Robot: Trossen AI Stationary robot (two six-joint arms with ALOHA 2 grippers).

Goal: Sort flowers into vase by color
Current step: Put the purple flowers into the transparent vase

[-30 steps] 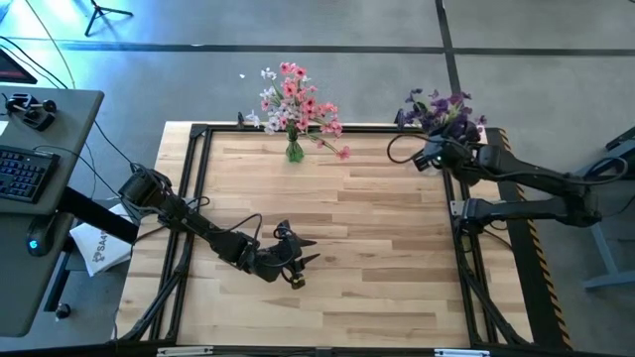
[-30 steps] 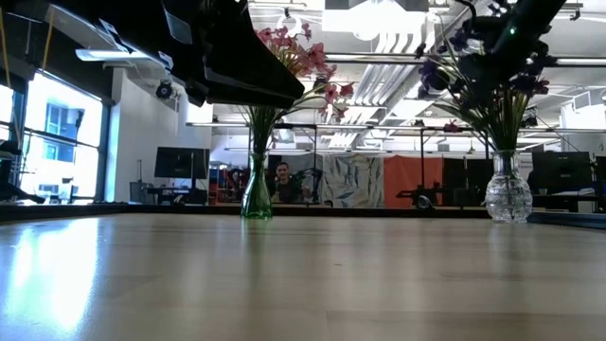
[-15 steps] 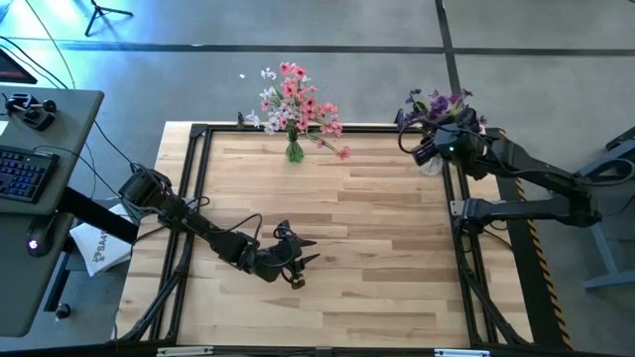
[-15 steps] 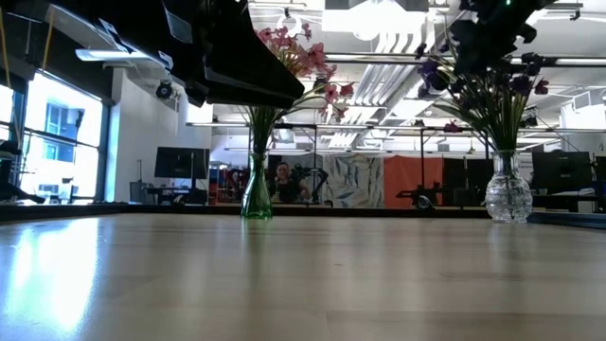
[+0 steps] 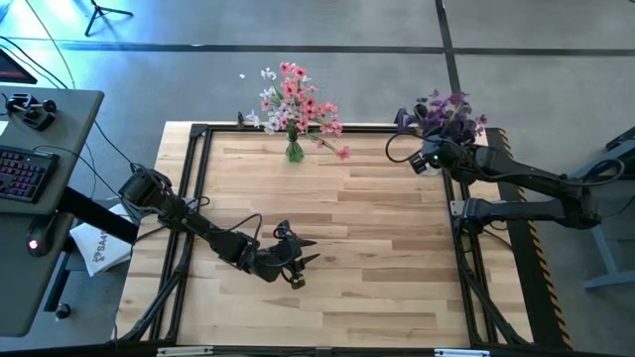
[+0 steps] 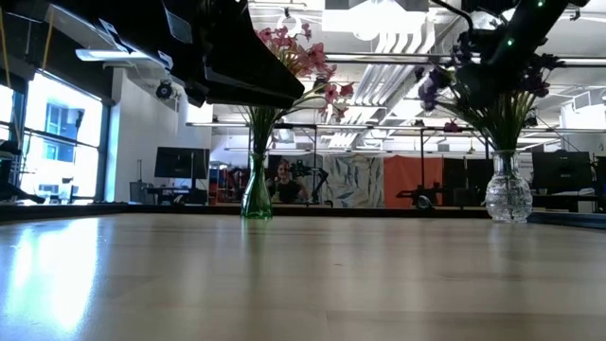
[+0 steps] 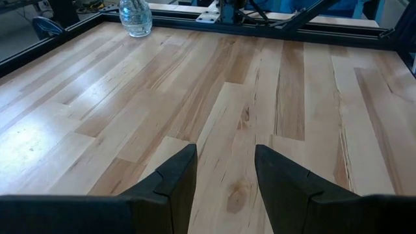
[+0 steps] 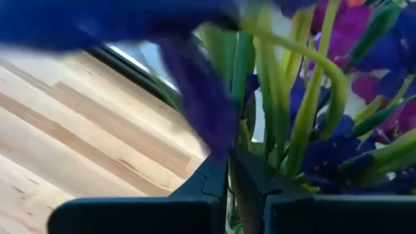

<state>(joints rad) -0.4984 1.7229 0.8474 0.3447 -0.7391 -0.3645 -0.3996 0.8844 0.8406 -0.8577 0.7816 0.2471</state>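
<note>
Pink and white flowers (image 5: 298,99) stand by their stems in a slim green vase (image 6: 257,194) at the table's far edge, left of middle. Purple flowers (image 5: 451,109) stand in a clear glass vase (image 6: 508,194) at the far right corner. My right gripper (image 8: 229,172) is shut, right among the purple flowers' green stems above the vase. My left gripper (image 7: 224,166) hovers open over bare wood near the table's front left, nothing between its fingers. My right gripper's fingertips (image 8: 211,179) stand against the purple flowers' green stems (image 8: 299,130), coming slantwise down from the table's right side. A blurred purple petal (image 8: 201,104) runs down to the fingertips. Whether anything is pinched between them I cannot tell.
A black frame rail (image 5: 198,178) borders the wooden table. One pink sprig (image 5: 337,149) droops low to the right of the green vase. The table's middle and near right lie bare. A desk with a keyboard (image 5: 20,169) stands off the left edge. A person (image 6: 281,180) is far behind.
My right gripper rose into the purple blossoms half a second ago, then came back down beside the stems, close to where it began. The purple bunch has shifted slightly and stands a bit more to the right.
</note>
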